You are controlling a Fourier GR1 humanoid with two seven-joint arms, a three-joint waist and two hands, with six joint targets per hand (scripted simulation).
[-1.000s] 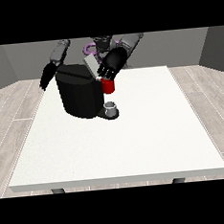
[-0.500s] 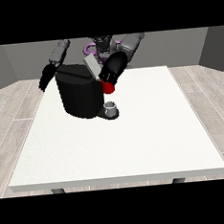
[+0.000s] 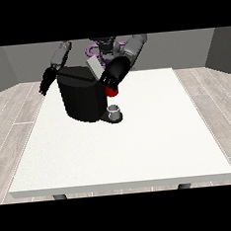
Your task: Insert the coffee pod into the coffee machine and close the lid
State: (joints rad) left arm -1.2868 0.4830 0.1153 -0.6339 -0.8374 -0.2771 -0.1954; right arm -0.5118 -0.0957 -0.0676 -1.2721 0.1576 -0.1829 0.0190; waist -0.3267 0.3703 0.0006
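Hovering over the coffee machine (image 3: 82, 98) near the table's (image 3: 140, 150) far edge, the hand at the view's right (image 3: 115, 73) hides its fingers; I cannot tell its hold; a misaligned press might jam the lid (image 3: 94, 66); a red pod shows just under the hand.

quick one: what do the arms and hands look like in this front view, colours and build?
Both arms have pale grey, rounded shell segments, from the shoulders down to the forearms. The hand at the view's right is black and bulky. The hand at the view's left is black too, slimmer in outline. No cables or markings show on either.
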